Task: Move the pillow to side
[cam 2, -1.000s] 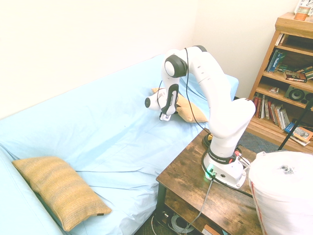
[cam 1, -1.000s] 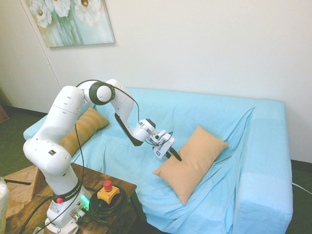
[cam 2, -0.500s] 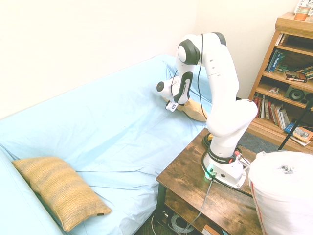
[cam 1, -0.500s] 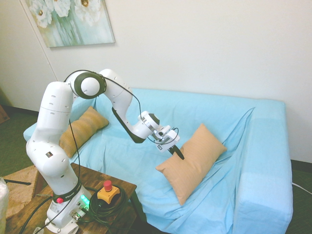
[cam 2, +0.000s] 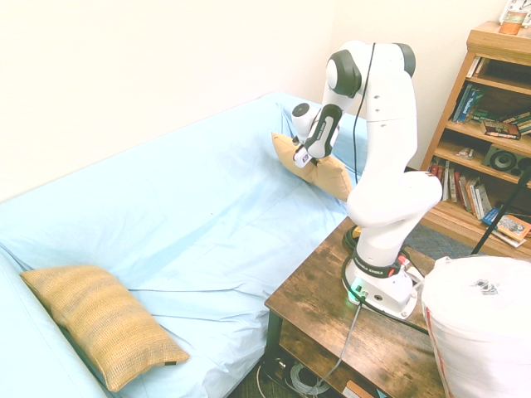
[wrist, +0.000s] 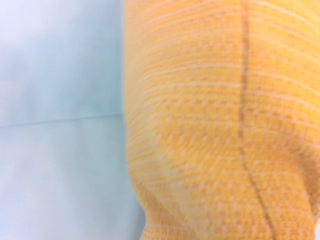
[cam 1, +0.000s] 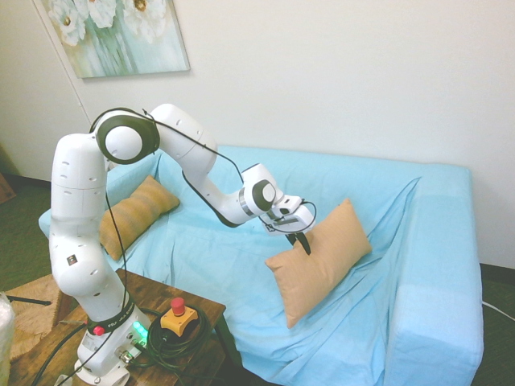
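Two cushions lie on the sofa (cam 1: 241,265), and only one is fully in sight in the second exterior view: the striped brown one (cam 1: 137,215) at the far end from the draped sofa arm (cam 1: 438,314). In the second exterior view the robot arm covers much of the pillow (cam 1: 318,259), leaving one corner and a lower edge showing. The wrist view is soft and out of focus; it gives only ribbed orange cloth with a dark seam line beside pale blue cover, and nothing of the jaws.

From the first exterior view the gripper (cam 1: 303,241) points steeply down onto the pillow's upper long edge, and the dark jaws are pinched tight on a fold of its fabric there. How much cloth sits between them cannot be made out. The pillow tilts, its gripped edge raised and its lower corner resting on the seat. It sits toward the draped arm's end of the seat, beside the loose diagonal folds of the cover, and clear of the sofa arm, not touching it.
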Motion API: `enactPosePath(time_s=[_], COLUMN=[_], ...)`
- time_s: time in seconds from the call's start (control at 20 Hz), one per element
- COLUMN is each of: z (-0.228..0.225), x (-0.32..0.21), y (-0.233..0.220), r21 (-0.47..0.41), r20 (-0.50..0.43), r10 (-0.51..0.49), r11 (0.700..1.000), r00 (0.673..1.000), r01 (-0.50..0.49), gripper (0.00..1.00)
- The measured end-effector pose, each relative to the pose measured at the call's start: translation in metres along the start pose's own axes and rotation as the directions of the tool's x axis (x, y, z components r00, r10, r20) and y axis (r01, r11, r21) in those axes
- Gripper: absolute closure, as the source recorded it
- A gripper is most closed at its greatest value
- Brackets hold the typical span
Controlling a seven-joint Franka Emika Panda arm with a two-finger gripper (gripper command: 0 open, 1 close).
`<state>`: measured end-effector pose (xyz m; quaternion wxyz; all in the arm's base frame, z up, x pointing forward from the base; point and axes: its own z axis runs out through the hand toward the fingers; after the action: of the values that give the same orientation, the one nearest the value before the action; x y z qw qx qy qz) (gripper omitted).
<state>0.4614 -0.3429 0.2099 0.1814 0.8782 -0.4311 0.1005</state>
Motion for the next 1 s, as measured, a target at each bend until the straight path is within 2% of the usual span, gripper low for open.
enactPosePath(time_s=[0.3,0.5,0.8,1.0], z=[0.011,0.034,0.084,0.101], x=[0.044,0.069,0.104,0.124], y=[0.052,0.075,0.110,0.125], r21=[0.110,0.118,0.111,0.103], r20=[0.098,0.154,0.230,0.241], r10=[0.010,0.045,0.169,0.214], r11=[0.994,0.991,0.974,0.964], r00=[0.995,0.987,0.958,0.947], r01=[-0.021,-0.063,-0.198,-0.244], gripper=[1.00,1.00,1.00,1.00])
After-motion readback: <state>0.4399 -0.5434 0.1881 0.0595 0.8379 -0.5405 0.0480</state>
